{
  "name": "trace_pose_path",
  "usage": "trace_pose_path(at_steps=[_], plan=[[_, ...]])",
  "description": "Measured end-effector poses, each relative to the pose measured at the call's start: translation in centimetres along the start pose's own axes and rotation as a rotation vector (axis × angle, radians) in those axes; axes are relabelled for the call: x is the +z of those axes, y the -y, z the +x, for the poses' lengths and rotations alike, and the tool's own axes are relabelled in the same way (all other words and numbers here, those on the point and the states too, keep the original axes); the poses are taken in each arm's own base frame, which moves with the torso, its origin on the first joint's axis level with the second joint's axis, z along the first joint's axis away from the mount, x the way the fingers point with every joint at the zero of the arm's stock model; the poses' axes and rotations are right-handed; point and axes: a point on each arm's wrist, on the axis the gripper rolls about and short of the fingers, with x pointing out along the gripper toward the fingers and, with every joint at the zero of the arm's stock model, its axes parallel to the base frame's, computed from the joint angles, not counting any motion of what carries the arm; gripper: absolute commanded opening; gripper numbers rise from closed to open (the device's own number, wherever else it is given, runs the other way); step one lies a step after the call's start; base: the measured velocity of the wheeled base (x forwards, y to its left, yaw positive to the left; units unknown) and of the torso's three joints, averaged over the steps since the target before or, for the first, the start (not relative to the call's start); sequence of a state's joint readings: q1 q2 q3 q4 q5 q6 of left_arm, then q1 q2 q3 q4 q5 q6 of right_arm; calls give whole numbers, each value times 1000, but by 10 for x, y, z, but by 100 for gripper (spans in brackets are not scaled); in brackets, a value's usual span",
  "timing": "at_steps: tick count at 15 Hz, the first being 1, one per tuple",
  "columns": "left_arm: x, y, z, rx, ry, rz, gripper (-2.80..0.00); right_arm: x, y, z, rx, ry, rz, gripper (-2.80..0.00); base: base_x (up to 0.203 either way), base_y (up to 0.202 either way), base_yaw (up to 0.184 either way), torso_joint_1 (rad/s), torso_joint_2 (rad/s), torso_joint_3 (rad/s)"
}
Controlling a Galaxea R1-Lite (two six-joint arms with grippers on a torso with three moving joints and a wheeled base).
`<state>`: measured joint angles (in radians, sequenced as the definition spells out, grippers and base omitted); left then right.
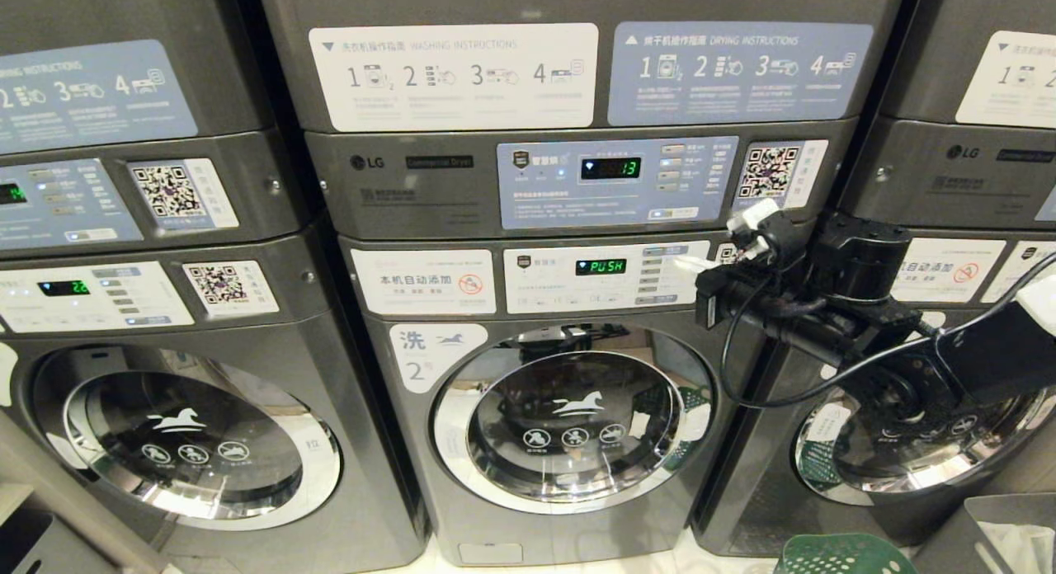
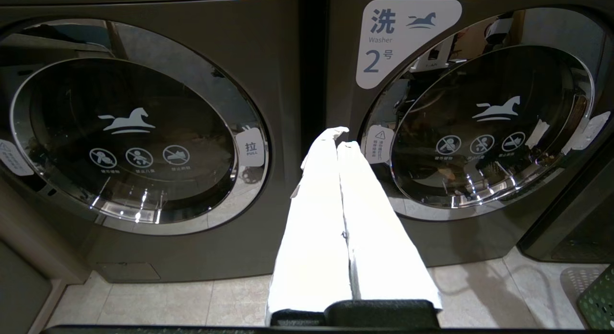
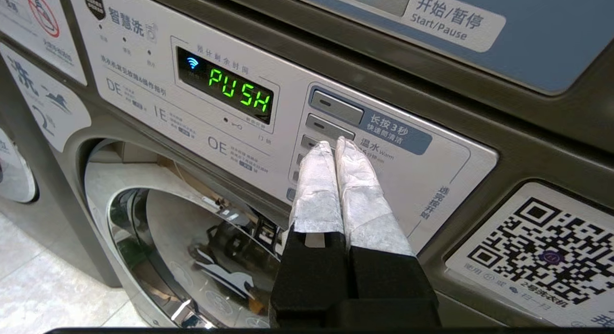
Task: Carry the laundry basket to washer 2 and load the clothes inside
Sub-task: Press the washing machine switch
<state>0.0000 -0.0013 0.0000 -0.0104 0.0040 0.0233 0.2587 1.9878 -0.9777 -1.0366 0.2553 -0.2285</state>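
Washer 2 [image 1: 569, 425] stands in the middle with its round door [image 2: 484, 127] closed and "PUSH" lit on its display [image 3: 240, 91]. My right gripper [image 1: 686, 265] is raised to that control panel. It is shut, and its white-wrapped fingertips [image 3: 331, 144] sit at the button column beside the warm-water label; I cannot tell whether they press a button. My left gripper [image 2: 341, 137] is parked low and shut, empty, pointing at the gap left of washer 2. The green laundry basket [image 1: 841, 555] sits on the floor at the lower right, with only its rim showing. The clothes are out of view.
Matching washers stand on the left [image 1: 190, 442] and right [image 1: 907, 450], with dryers stacked above. A grey bin [image 1: 1002, 533] stands beside the basket at the bottom right. Pale floor tiles [image 2: 168, 300] run along the front of the machines.
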Motion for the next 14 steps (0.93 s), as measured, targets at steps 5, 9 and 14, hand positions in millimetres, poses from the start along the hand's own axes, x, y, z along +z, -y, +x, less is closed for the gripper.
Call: trace_pose_path(at_steps=[5,9,14], plan=[[0,0,0,0,0,0,-280,-8,-2,10,8,-7,-3,-280,0,0,0,0,0,0],[0,0,0,0,0,0,-280,-9,0,23,5,10,-9,-280,0,0,0,0,0,0],[0,0,0,0,0,0,-280,-17,2,33,4,9,-8,-280,0,0,0,0,0,0]])
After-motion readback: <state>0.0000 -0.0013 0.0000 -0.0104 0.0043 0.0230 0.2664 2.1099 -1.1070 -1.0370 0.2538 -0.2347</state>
